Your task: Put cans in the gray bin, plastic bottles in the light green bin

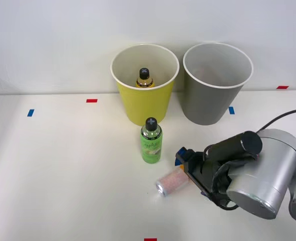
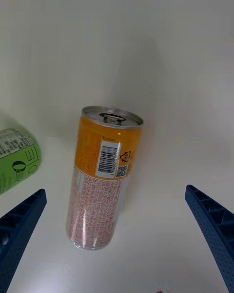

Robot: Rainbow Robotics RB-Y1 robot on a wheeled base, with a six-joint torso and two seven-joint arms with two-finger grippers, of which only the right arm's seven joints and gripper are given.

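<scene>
The can (image 1: 172, 182) lies on its side on the white table, silver end toward the front left. In the right wrist view the can (image 2: 105, 176) shows a speckled body, an orange band and a silver top. My right gripper (image 1: 187, 168) is just right of it, open, and the can is ahead of the blue fingers (image 2: 19, 224), untouched. My gripper (image 2: 114, 190) holds nothing. A green plastic bottle (image 1: 151, 140) with a black cap stands upright behind the can, its label (image 2: 17, 158) visible beside it. An amber bottle (image 1: 144, 79) stands inside the light green bin (image 1: 138, 108). The gray bin (image 1: 208, 103) is to its right.
Both bins stand against the white back wall. Small red tape marks (image 1: 91, 100) and blue tape marks (image 1: 30, 112) dot the table. A black cable (image 1: 283, 118) arcs over my arm at the right. The left half of the table is bare.
</scene>
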